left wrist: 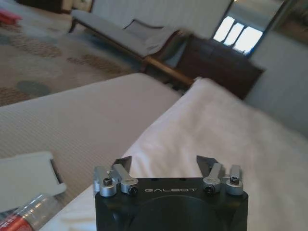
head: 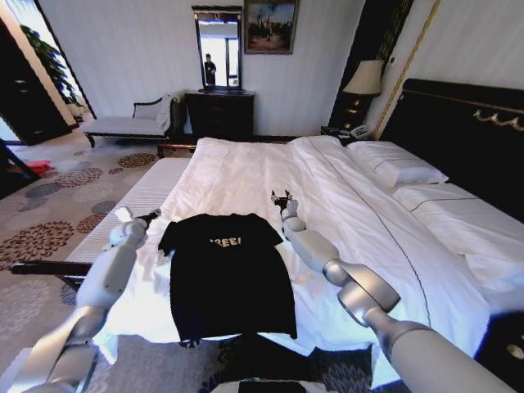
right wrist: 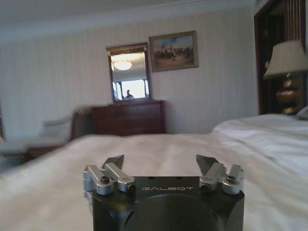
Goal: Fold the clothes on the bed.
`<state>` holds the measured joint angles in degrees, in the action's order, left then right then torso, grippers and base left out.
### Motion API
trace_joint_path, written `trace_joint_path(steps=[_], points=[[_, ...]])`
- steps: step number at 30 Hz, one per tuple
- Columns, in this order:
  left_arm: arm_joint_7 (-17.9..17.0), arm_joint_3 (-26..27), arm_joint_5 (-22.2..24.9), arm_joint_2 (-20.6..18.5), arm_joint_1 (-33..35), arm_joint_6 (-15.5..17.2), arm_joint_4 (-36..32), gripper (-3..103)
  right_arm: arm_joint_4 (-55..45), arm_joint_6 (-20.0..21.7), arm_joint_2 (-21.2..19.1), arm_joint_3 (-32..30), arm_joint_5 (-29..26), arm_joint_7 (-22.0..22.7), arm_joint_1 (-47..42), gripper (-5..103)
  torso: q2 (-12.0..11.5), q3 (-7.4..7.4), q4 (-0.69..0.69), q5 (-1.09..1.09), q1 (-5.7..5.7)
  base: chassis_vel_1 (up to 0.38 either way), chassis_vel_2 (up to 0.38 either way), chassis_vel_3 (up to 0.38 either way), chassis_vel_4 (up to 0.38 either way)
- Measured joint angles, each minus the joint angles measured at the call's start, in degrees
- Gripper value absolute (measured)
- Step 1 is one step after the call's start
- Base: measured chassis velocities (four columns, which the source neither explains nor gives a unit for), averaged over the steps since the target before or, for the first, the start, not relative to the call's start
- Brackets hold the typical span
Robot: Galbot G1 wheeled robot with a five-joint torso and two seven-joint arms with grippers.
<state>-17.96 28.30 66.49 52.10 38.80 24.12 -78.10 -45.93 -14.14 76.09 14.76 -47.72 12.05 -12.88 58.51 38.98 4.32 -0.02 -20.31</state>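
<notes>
Head view showed the soft black cotton "FREE!" T-shirt [head: 231, 274] flat on the white-duveted bed [head: 344, 213]; light, limp, probably best pinched at sleeve edges; left hand [head: 152, 216] and right hand [head: 282, 199] both open.

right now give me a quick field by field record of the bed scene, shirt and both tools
garment: black short-sleeved soft-fabric T-shirt with white chest lettering, spread flat, unfolded
garment position: near edge of bed, hem toward the robot
surface: large bed with white duvet, white pillows at dark headboard
left tool: open, beside the shirt's left sleeve, holding nothing
right tool: open, above duvet beyond the shirt's right shoulder, holding nothing
background: dark wooden dresser with mirror, pale chaise bench
</notes>
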Motion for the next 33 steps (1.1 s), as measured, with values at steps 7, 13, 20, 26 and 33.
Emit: trace_joint_path(steps=[7,13,20,26,33], points=[[-1.8,9.7,6.2,-3.2,14.3,1.2,-20.1,99,-24.4,2.6,-14.7,-2.0,-9.4,-1.7,-13.3,100,0.0,-0.01,-0.06,0.05,0.04,0.007,0.003,0.0,0.006],[-2.9,15.3,8.6,-1.5,20.7,1.6,-31.3,100,-37.2,3.7,-21.4,-5.4,-17.7,-2.6,-19.0,100,0.0,-0.01,0.12,0.08,0.02,-0.03,-0.037,-0.011,-0.028],[-0.4,18.7,7.5,0.0,26.8,2.0,-37.7,100,-41.3,4.4,-21.6,-5.0,-22.9,-4.2,-20.4,100,0.0,-0.01,-0.06,0.01,0.02,0.009,0.015,0.002,0.003],[2.5,18.9,3.8,2.2,28.8,0.2,-37.6,100,-40.5,4.9,-20.2,-4.1,-23.4,-5.3,-21.1,100,0.0,0.01,0.05,0.04,-0.01,0.0,0.0,0.0,0.0],[1.8,20.7,5.2,6.2,29.6,-1.5,-40.7,100,-38.0,6.7,-16.4,-5.0,-29.0,-3.0,-20.8,100,0.0,0.01,-0.05,0.01,0.0,0.0,0.0,0.0,0.0]])
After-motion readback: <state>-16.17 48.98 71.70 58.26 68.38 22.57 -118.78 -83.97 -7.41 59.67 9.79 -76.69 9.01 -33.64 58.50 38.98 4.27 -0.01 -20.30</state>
